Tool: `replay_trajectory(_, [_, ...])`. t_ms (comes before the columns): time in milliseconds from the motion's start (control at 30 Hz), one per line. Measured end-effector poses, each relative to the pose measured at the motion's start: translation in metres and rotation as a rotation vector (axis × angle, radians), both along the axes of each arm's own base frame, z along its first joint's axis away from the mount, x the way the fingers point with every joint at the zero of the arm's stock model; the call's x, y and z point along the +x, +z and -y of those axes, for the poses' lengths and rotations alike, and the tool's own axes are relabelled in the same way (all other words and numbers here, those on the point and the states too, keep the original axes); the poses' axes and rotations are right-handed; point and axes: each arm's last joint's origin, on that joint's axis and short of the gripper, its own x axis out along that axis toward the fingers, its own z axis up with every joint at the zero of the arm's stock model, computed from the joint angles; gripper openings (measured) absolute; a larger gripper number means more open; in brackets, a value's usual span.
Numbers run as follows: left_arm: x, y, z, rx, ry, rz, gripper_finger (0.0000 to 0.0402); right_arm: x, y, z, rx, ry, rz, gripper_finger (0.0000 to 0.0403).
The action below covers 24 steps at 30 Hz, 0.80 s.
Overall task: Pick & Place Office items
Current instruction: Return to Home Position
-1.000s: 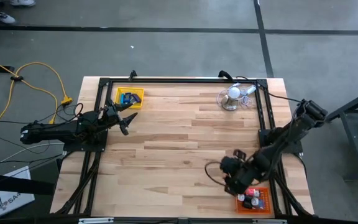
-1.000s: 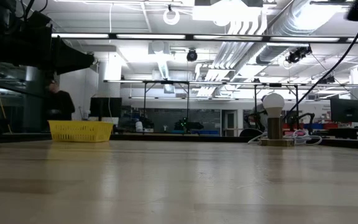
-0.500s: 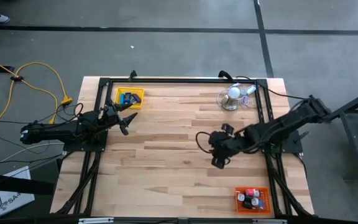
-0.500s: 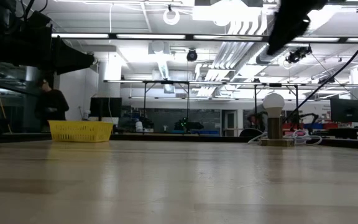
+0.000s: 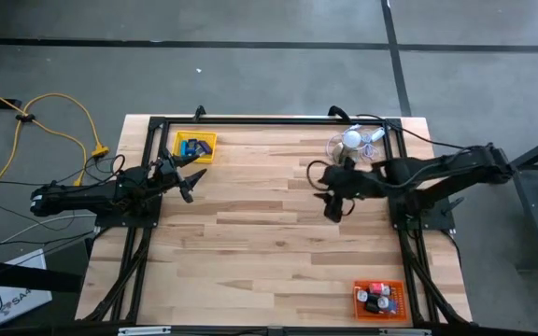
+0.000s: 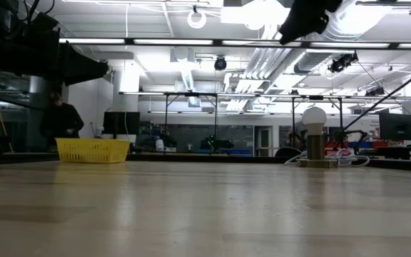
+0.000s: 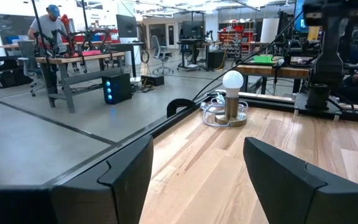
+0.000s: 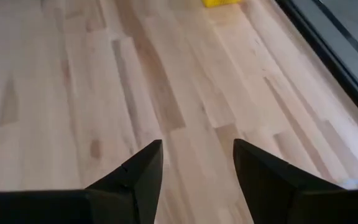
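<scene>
Blue office items [image 5: 192,147] lie in the yellow tray [image 5: 194,147] at the far left. Red, black and white bits [image 5: 378,297] lie in the orange tray [image 5: 381,300] at the near right corner. My left gripper [image 5: 192,183] hovers open just near-side of the yellow tray and holds nothing; in its wrist view [image 7: 197,146] only bare wood shows between the fingers. My right gripper [image 5: 331,207] is raised over the table's right-centre, open and empty [image 8: 197,149]. The low view shows it high up [image 6: 302,18].
A white ball-shaped object [image 5: 351,142] with a clear wiry tangle stands on a round base near the far right corner, just beyond my right arm; the left wrist view shows it too [image 7: 232,93]. A black frame [image 5: 269,120] borders the table. Bare wood [image 5: 250,233] lies in the middle.
My right arm has swung from over the orange tray at the near right corner toward the far edge and somewhat toward the left, and now stands near the white ball-shaped object. The gripper has turned about as it went. Nothing else has moved.
</scene>
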Motion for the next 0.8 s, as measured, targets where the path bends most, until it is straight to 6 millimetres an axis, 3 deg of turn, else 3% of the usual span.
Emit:
replay_trajectory(167, [0.000,0.000,0.000,0.000,0.000,0.002,0.0243,-0.026,-0.009,0.017,0.002,-0.048,0.071,0.0183])
replay_trajectory(400, [0.000,0.001,0.000,0.001,0.000,0.015,0.0243,-0.068,-0.040,0.033,0.007,-0.096,0.215,0.0183])
replay_trajectory(800, [0.000,0.002,0.000,0.001,0.000,0.019,0.0243,-0.121,-0.079,0.039,0.022,-0.094,0.463,0.0183])
